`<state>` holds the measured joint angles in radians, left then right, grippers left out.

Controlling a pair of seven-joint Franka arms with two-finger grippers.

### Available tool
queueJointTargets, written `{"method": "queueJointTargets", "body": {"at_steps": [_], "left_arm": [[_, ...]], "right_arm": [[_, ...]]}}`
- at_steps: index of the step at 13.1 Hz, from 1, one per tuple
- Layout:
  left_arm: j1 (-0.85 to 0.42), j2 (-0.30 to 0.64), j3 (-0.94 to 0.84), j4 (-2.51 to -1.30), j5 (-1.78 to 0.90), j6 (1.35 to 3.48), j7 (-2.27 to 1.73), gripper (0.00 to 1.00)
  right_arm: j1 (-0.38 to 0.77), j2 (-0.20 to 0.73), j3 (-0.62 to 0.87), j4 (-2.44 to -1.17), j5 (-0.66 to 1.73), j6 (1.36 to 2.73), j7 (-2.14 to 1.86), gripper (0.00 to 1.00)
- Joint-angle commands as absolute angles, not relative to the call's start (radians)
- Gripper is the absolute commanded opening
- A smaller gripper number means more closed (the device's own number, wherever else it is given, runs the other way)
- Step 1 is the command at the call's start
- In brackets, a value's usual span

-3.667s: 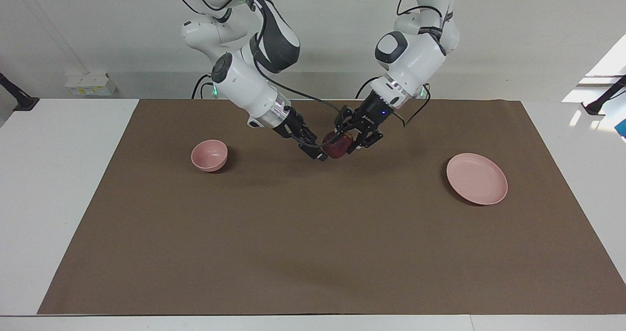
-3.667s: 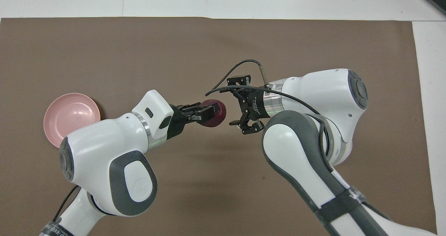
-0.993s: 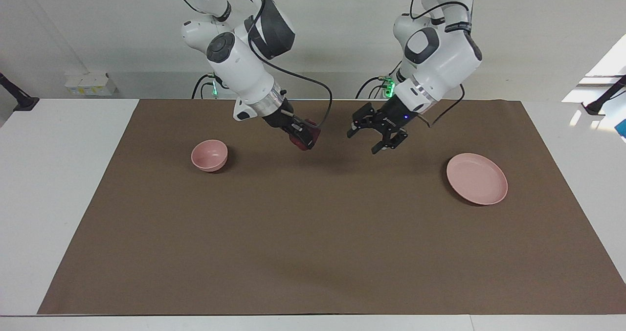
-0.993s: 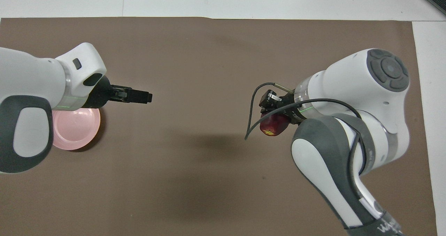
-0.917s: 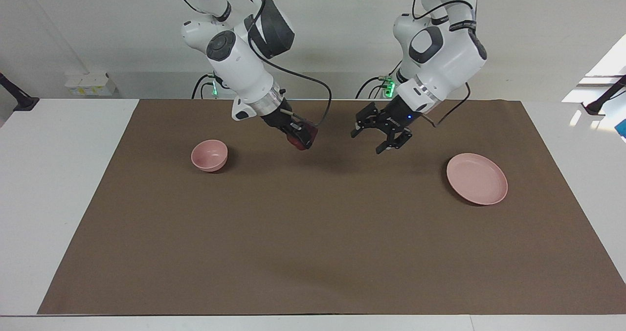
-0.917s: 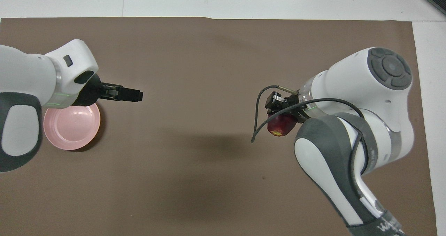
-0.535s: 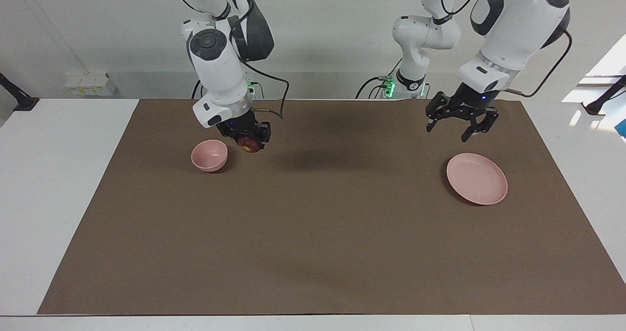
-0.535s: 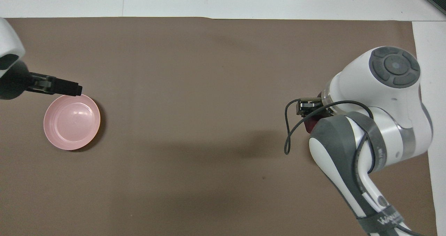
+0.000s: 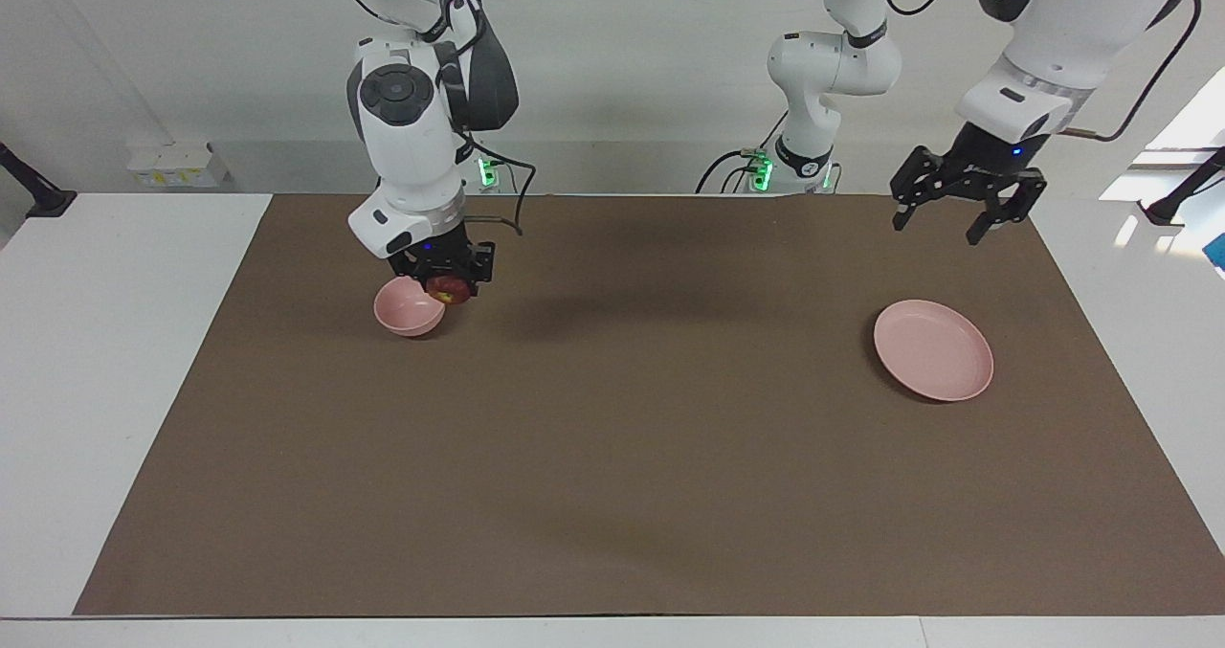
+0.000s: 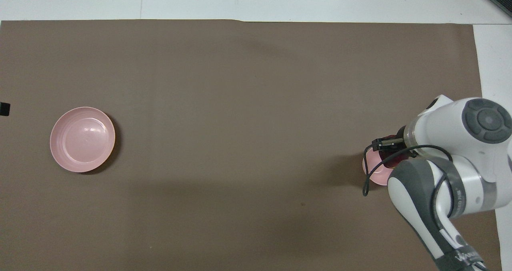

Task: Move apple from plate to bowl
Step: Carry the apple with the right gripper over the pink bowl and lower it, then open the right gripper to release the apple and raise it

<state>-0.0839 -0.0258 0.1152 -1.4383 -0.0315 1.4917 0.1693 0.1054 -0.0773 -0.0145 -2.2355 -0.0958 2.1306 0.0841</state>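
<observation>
Facing view shows you the right end effector point(image 9: 446, 289) clenched on the apple point(image 9: 446, 290), which hangs just over the bowl point(image 9: 407, 311) at the rim nearer the table's middle. The bowl sits toward the right arm's end of the brown mat point(image 9: 632, 457). Your left end effector point(image 9: 962, 210) is raised with its fingers spread and nothing in them, above the mat near the plate point(image 9: 933, 350). The plate lies bare toward the left arm's end of the table point(image 9: 115, 342)
</observation>
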Motion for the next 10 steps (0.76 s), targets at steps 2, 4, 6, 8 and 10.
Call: {"method": "queueJointTargets", "body": {"at_steps": [2,4,6,8,10], "left_arm": [[-0.086,-0.025,0.101,-1.465,-0.031,1.476,0.184,1.00],[-0.084,-0.009,0.101,-1.462,-0.025,1.477,0.195,1.00],[-0.081,-0.017,0.101,-1.480,-0.018,1.479,0.193,1.00],[-0.074,-0.029,0.103,-1.506,-0.015,1.473,0.189,1.00],[-0.072,-0.035,0.103,-1.511,-0.015,1.468,0.189,1.00]], "right_arm": [[0.074,-0.121,-0.005,-2.425,-0.114,2.320,0.069,0.10],[0.060,-0.091,-0.005,-2.465,-0.114,2.405,0.069,0.15],[0.061,-0.081,-0.003,-2.453,-0.114,2.401,0.081,0.99],[0.061,-0.074,-0.003,-2.396,-0.114,2.366,0.084,1.00],[0.058,-0.060,-0.003,-2.280,-0.104,2.227,0.084,1.00]]}}
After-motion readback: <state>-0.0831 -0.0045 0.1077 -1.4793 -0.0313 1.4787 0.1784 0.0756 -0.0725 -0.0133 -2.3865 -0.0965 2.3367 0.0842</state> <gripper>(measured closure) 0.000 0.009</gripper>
